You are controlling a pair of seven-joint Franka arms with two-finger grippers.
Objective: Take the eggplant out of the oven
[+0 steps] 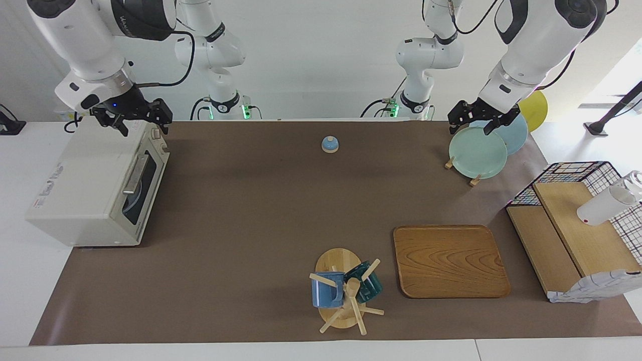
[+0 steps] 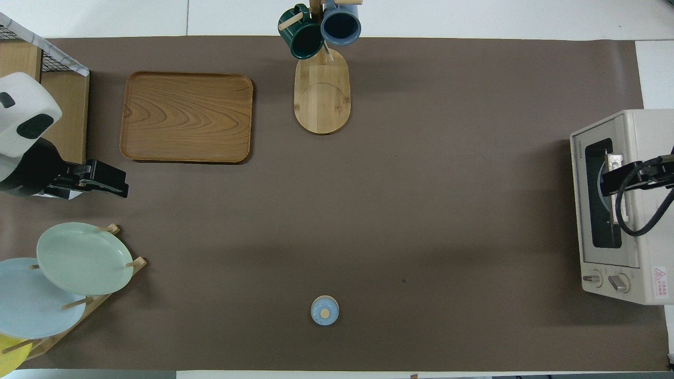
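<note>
The cream-white oven (image 1: 85, 185) stands at the right arm's end of the table, and it also shows in the overhead view (image 2: 650, 247). Its dark glass door (image 1: 143, 188) is closed. Through the glass I see only the rim of a bluish plate. The eggplant is hidden. My right gripper (image 1: 143, 129) is open and empty, up in the air over the oven's top front edge near its middle; it also shows in the overhead view (image 2: 605, 179). My left gripper (image 1: 471, 128) is open and empty, and waits over the table by the plate rack.
A plate rack with a green plate (image 1: 476, 153) and a blue plate stands at the left arm's end. A wooden tray (image 1: 449, 260), a mug tree (image 1: 346, 291) with two mugs, a small blue bell (image 1: 330, 144) and a wire basket with wooden boards (image 1: 577, 225) are on the table.
</note>
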